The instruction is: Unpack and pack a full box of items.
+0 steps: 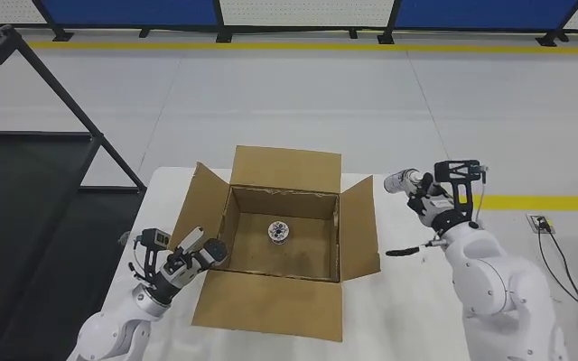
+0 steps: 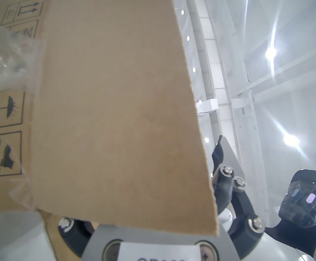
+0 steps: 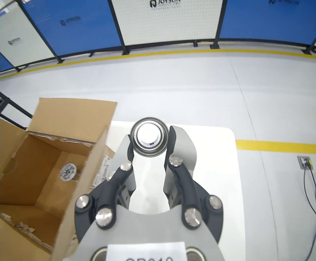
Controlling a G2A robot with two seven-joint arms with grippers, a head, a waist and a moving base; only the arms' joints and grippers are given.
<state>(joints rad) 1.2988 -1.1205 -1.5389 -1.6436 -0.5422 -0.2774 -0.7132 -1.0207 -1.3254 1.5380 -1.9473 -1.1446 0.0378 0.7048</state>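
Note:
An open cardboard box (image 1: 271, 302) stands mid-table with its flaps spread. A small round patterned item (image 1: 278, 232) lies on the box floor, also seen in the right wrist view (image 3: 67, 171). My right gripper (image 1: 408, 187) hovers over the table to the right of the box, shut on a metal can (image 3: 148, 134) with a white cap, held upright. My left gripper (image 1: 206, 252) sits against the outer side of the box's left flap (image 2: 111, 111). That flap hides one finger; the other finger (image 2: 223, 158) stands wide of it, so the gripper reads as open.
The white table (image 1: 406, 307) has bare room to the right of the box and a narrow strip on the left. A black metal frame (image 1: 54, 180) stands beside the table's left edge. Blue and white partition panels (image 3: 160, 22) line the far floor.

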